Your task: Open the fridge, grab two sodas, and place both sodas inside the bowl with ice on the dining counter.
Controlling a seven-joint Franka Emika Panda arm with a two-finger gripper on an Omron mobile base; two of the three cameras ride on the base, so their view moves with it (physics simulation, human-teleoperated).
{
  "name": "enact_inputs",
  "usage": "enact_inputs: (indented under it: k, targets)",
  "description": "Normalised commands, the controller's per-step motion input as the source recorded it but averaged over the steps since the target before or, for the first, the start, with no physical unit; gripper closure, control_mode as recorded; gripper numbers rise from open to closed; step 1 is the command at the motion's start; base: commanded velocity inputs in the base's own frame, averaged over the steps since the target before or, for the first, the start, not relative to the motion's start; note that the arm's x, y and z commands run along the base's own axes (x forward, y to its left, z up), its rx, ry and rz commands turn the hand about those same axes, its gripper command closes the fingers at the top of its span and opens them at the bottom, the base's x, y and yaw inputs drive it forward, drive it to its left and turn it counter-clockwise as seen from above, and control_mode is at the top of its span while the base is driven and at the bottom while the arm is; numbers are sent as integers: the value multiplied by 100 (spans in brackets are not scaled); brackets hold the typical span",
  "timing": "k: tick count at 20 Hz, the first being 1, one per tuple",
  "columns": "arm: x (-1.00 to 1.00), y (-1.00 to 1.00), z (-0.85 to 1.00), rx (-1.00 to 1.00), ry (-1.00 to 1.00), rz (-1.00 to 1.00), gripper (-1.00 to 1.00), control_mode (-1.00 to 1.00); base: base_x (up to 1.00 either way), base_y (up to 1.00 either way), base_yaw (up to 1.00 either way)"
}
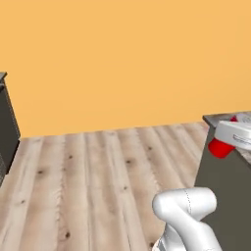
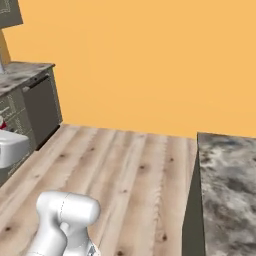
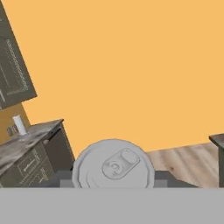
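The gripper is clamped on the red soda can, whose grey lid with pull tab sits centred between the jaws in the hand view. In the left base view the can shows at the right edge, just at the near corner of the dining counter. Beyond lies a broad stretch of bare wooden floor up to the orange wall, with dark cabinets bounding the far side.

Granite dining counter stands on wooden floor.
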Motion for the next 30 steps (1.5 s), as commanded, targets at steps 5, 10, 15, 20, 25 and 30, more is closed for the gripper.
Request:
enact_inputs:
  k: [5, 10, 15, 20, 25, 30]
  targets:
    - [0, 0, 0, 0, 0, 0, 100, 100, 100, 48, -27]
    - [0, 0, 0, 0, 0, 0, 100, 100, 97, 60, -40]
    - [0, 0, 0, 0, 0, 0, 100, 100, 72, 57, -51]
    - [0, 0, 0, 0, 0, 0, 100, 100, 54, 44, -58]
    - [0, 0, 0, 0, 0, 0, 100, 100, 49, 41, -60]
    - [0, 0, 0, 0, 0, 0, 100, 100, 63, 51, -55]
